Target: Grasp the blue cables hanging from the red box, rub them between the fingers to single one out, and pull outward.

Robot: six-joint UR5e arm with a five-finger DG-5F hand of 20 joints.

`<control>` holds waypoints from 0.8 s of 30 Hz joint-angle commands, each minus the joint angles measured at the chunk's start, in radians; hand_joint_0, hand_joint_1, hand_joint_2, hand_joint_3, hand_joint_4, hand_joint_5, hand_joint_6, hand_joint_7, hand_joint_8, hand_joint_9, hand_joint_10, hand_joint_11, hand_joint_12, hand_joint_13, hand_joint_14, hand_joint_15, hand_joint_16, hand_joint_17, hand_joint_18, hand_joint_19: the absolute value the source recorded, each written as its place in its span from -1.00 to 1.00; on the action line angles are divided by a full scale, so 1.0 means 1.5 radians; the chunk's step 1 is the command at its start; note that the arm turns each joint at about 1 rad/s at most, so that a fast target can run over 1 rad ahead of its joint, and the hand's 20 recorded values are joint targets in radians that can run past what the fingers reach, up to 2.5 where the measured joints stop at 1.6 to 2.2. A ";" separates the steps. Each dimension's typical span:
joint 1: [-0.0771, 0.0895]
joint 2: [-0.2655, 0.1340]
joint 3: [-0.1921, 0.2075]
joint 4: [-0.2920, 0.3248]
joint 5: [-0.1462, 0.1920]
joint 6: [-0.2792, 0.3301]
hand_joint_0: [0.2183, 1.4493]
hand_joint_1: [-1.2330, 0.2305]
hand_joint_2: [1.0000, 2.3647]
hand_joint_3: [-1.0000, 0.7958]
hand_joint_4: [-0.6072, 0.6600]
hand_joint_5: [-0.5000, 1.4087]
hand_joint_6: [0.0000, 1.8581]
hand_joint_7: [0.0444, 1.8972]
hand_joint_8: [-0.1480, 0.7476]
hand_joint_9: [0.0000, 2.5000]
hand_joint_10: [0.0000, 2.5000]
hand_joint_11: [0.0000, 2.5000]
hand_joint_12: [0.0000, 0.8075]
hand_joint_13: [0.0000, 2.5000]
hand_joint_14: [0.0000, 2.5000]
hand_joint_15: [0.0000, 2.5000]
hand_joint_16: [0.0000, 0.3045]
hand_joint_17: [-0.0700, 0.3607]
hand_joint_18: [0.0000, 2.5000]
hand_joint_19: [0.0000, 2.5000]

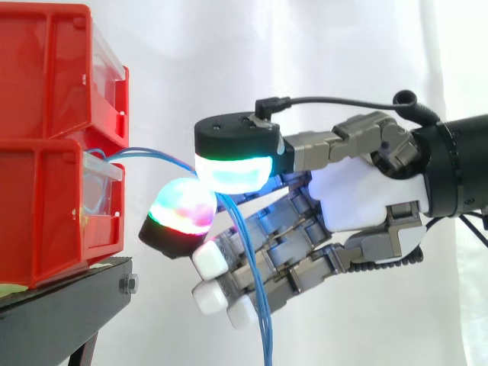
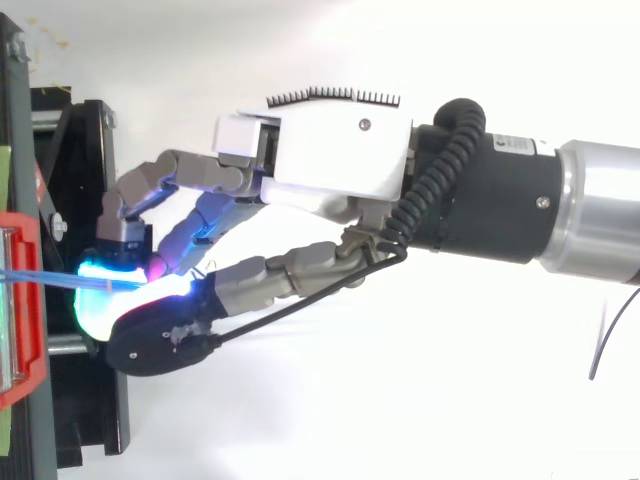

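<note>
Several thin blue cables (image 1: pixel 152 155) come out of the front of the lower red box (image 1: pixel 46 213), arch to the right and then hang straight down (image 1: pixel 255 305). My hand (image 1: pixel 358 198) reaches in from the right, level with that box. Its thumb pad (image 1: pixel 232 171), glowing green and cyan, sits on top of the cables, and a many-coloured finger pad (image 1: pixel 183 207) presses from below, so the cables are pinched between them. The other fingers curl below with white tips. From above, the cables (image 2: pixel 50 277) run from the box (image 2: pixel 25 300) into the glowing pads of the hand (image 2: pixel 330 150).
A second red box (image 1: pixel 46 69) is stacked on the lower one. Both rest on a black stand (image 1: pixel 61 305) at the left. A white curtain hangs behind, with open room to the right of the boxes, around and under the hand.
</note>
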 commanded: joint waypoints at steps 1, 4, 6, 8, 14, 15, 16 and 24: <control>0.000 0.000 0.021 -0.036 0.000 0.000 -0.38 -0.28 -0.98 -0.14 0.21 -0.68 -0.04 -0.07 -0.02 -0.37 -0.99 -0.68 -0.07 -0.40 -0.99 -0.63 -0.72 -0.22 -0.53 -0.63; 0.000 0.000 0.029 -0.058 -0.002 0.000 -0.37 -0.32 -0.98 -0.15 0.22 -0.69 -0.03 -0.08 -0.01 -0.37 -0.99 -0.67 -0.07 -0.39 -0.99 -0.62 -0.71 -0.22 -0.52 -0.63; 0.000 0.000 0.038 -0.085 -0.003 0.000 -0.40 -0.36 -0.98 -0.27 0.25 -0.69 -0.03 -0.11 -0.02 -0.37 -0.99 -0.67 -0.07 -0.39 -0.99 -0.62 -0.71 -0.21 -0.51 -0.62; 0.000 0.000 0.041 -0.093 -0.003 0.000 -0.43 -0.35 -0.99 -0.37 0.27 -0.68 -0.04 -0.10 0.00 -0.35 -0.99 -0.67 -0.05 -0.38 -0.99 -0.62 -0.71 -0.21 -0.50 -0.61; -0.001 0.006 0.046 -0.115 -0.001 0.001 -0.50 -0.23 -1.00 -0.44 0.26 -0.65 -0.08 -0.08 0.04 -0.31 -0.99 -0.68 -0.02 -0.35 -0.99 -0.62 -0.70 -0.19 -0.48 -0.62; -0.001 0.006 0.046 -0.116 0.000 0.003 -0.50 -0.22 -1.00 -0.44 0.27 -0.65 -0.09 -0.08 0.04 -0.31 -0.99 -0.67 -0.02 -0.35 -0.99 -0.62 -0.70 -0.19 -0.48 -0.61; -0.002 0.006 0.046 -0.116 0.000 0.003 -0.50 -0.21 -1.00 -0.44 0.28 -0.65 -0.10 -0.07 0.04 -0.30 -0.99 -0.68 -0.02 -0.35 -0.99 -0.62 -0.69 -0.19 -0.48 -0.61; -0.009 0.005 0.046 -0.115 0.015 0.000 -0.46 -0.23 -1.00 -0.42 0.26 -0.64 -0.11 -0.01 0.03 -0.29 -0.99 -0.67 -0.03 -0.34 -0.99 -0.61 -0.70 -0.20 -0.47 -0.61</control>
